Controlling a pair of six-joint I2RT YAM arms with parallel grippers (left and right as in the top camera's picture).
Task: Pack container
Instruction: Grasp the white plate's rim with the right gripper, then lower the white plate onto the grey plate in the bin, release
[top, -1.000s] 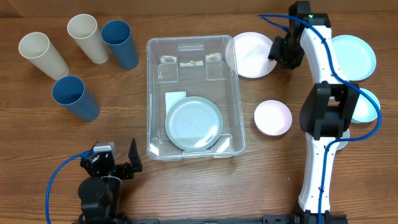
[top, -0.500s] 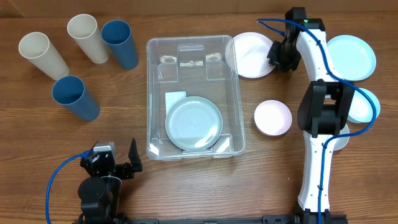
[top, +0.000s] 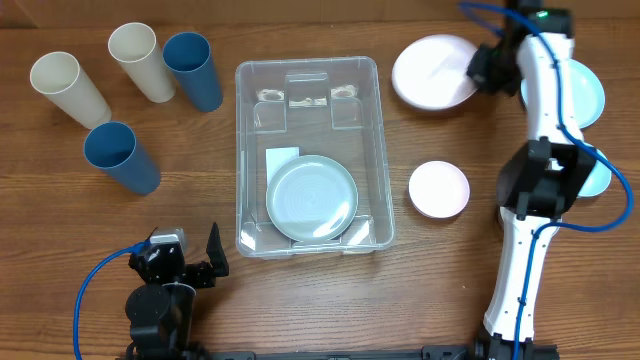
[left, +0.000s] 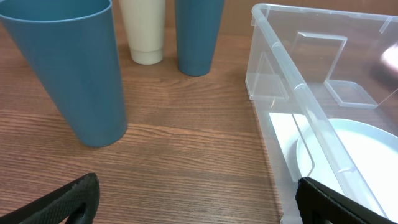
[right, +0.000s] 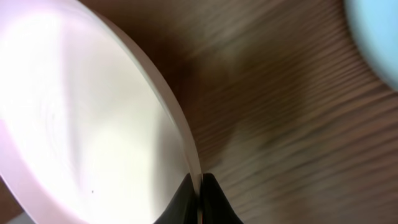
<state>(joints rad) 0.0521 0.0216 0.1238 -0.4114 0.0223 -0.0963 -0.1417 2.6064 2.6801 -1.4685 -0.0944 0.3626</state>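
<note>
The clear rectangular container (top: 310, 150) stands mid-table with a pale blue plate (top: 313, 198) and a white label (top: 282, 158) inside; its back left corner shows in the left wrist view (left: 311, 112). My right gripper (top: 482, 68) is shut on the rim of a pale pink plate (top: 434, 72), lifted above the table at the back right; the right wrist view shows the fingers (right: 200, 196) pinching the plate's edge (right: 93, 124). My left gripper (top: 190, 262) is open and empty near the front left, its fingers (left: 199, 202) over bare wood.
Two blue cups (top: 195, 70) (top: 120, 155) and two cream cups (top: 140, 58) (top: 68, 88) stand at the left. A pink bowl (top: 438, 188) sits right of the container. Pale blue plates (top: 585, 95) (top: 595, 170) lie at the far right beside the right arm.
My right gripper has lifted the pink plate off the table and carried it right and toward the back. The left arm has not moved.
</note>
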